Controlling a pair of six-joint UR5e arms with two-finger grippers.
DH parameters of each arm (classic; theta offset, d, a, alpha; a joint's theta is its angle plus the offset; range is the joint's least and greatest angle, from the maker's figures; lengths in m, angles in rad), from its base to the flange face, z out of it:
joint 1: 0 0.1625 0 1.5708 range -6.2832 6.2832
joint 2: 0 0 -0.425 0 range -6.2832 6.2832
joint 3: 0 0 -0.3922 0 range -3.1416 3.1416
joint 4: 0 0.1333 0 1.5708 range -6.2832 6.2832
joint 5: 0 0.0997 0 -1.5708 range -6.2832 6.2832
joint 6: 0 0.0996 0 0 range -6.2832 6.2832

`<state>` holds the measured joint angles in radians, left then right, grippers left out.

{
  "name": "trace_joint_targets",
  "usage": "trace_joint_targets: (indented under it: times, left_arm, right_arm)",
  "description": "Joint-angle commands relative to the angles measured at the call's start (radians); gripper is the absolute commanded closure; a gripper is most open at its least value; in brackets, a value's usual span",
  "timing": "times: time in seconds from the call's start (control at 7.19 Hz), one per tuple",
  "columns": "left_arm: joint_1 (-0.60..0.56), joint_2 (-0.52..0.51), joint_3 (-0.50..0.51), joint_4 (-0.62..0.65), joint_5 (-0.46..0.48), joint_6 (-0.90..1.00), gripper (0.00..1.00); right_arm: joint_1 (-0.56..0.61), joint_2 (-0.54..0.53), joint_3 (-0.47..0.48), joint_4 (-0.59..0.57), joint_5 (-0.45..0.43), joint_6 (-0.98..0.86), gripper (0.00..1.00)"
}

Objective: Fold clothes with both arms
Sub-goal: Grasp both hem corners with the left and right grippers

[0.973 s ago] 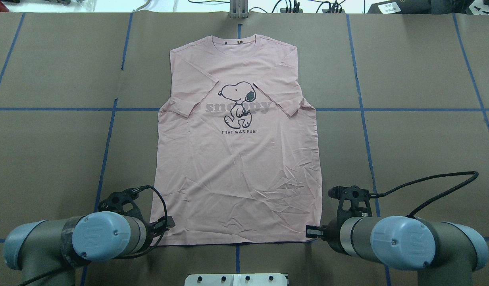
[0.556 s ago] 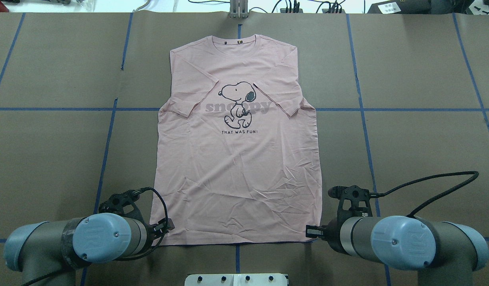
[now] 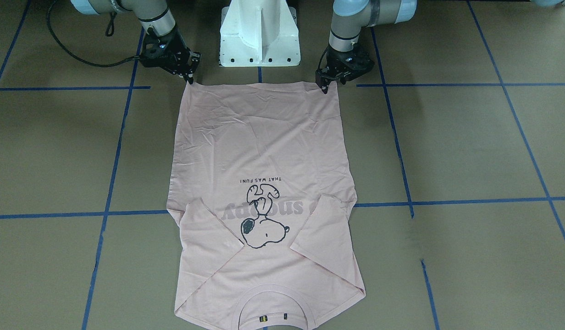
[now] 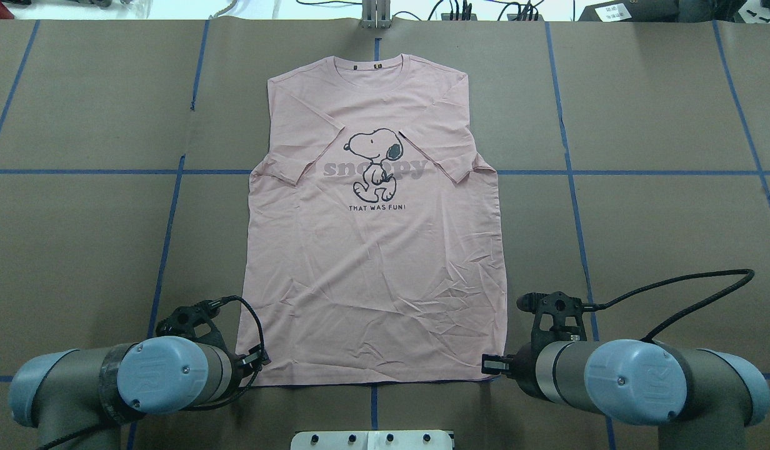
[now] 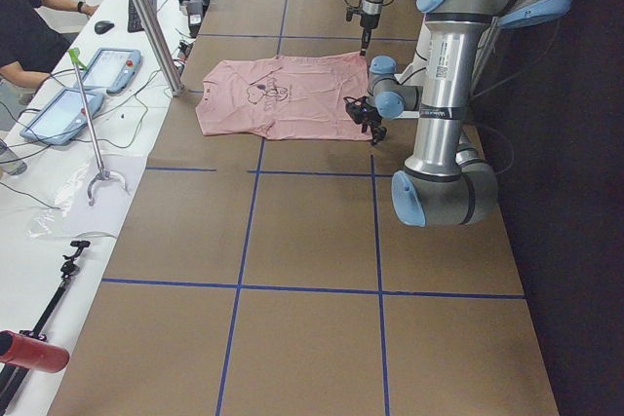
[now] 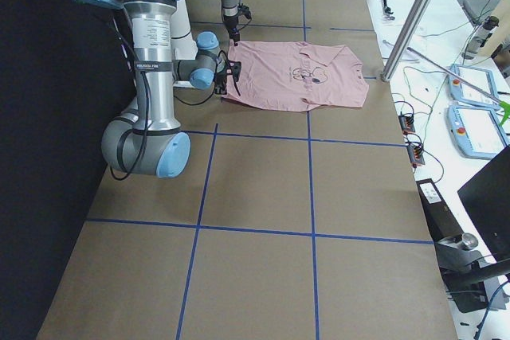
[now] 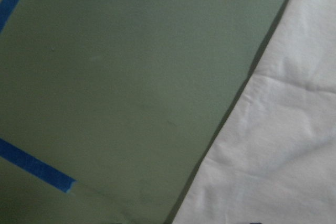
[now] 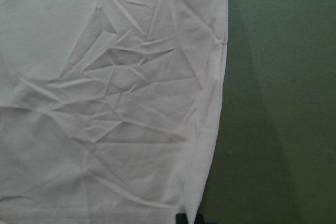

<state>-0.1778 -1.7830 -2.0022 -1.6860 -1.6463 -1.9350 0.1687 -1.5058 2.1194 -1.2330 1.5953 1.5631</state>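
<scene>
The table (image 4: 641,237) is covered with brown paper and marked into large rectangles by blue tape lines (image 4: 66,171). A white pedestal base (image 3: 259,34) stands at its near edge. Straight out from the base, a pink T-shirt (image 4: 375,275) lies flat on the paper, printed front up. Its hem is just beyond the base and its collar is at the end farthest from it. Both short sleeves are folded inward over the chest, leaving the whole grey lettering in view. The half of the cloth nearer the base is lightly creased. One tape line runs from the base under the middle of the hem.
</scene>
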Motion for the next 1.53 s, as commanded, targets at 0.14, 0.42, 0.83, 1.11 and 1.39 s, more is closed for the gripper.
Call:
trace_joint_targets:
  times: [0.14, 0.42, 0.83, 1.11, 1.39]
  left_arm:
    - [0.001, 0.001, -0.003, 0.0, 0.0, -0.001, 1.0]
    - [0.001, -0.001, -0.012, 0.0, -0.001, 0.004, 1.0]
    - [0.001, -0.003, -0.05, 0.015, -0.003, 0.007, 1.0]
    - [0.0, -0.003, -0.099, 0.061, -0.003, 0.01, 1.0]
    - [-0.002, 0.008, -0.154, 0.072, -0.003, 0.013, 1.0]
  right_arm:
    - [0.0, -0.001, 0.001, 0.0, 0.0, 0.0, 1.0]
    - [0.002, -0.001, 0.002, 0.001, 0.002, 0.0, 1.0]
    - [0.011, -0.004, 0.02, 0.0, 0.009, -0.009, 1.0]
    - [0.05, -0.02, 0.053, -0.002, 0.093, -0.014, 1.0]
    - [0.075, -0.074, 0.129, -0.005, 0.187, -0.014, 1.0]
